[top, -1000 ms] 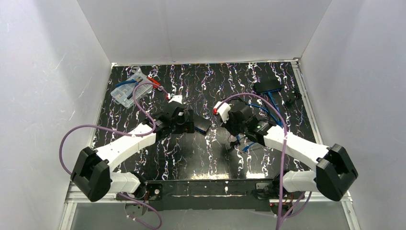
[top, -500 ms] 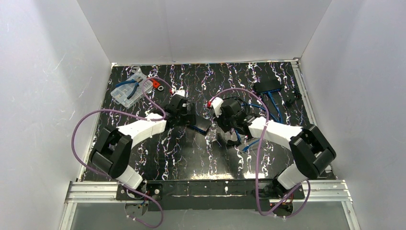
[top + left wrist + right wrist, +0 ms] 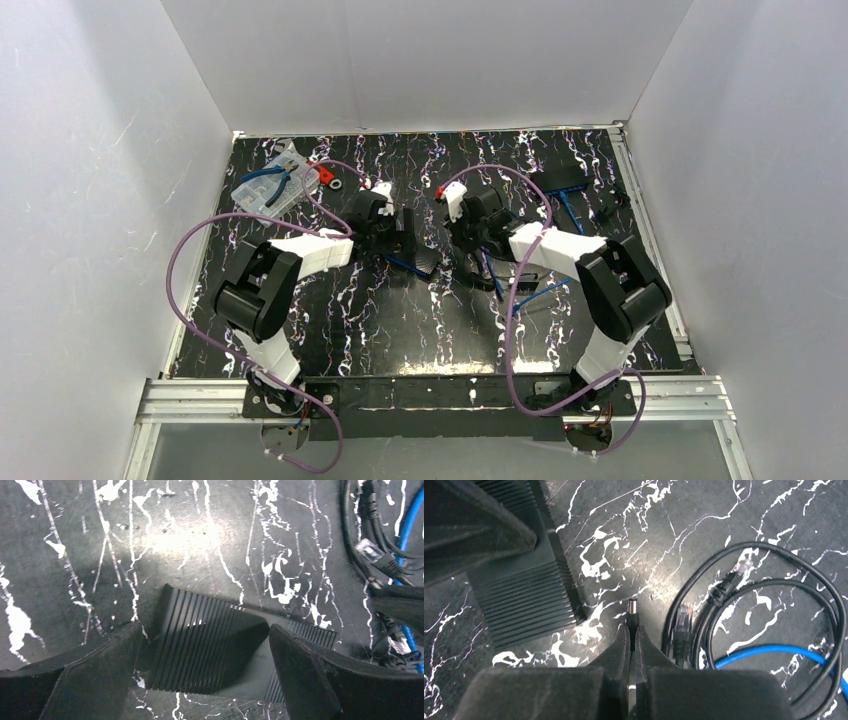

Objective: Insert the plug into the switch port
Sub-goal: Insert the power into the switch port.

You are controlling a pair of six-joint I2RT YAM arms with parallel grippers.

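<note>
Plug (image 3: 633, 608) looks light and rigid, best held behind its tip, where right gripper (image 3: 632, 633) clenches it; left gripper (image 3: 204, 630) straddles switch (image 3: 195, 655), jaws released.

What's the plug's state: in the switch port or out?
Out. The right gripper pinches the plug, its tip bare beside the switch, not in it.

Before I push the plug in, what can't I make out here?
- Port on the switch: no socket shows in either wrist view, only the ribbed top; the left gripper covers parts of it.
- The plug: right wrist view shows only its tip; the right gripper hides the rest.
- Top view: plug too small to find.
</note>
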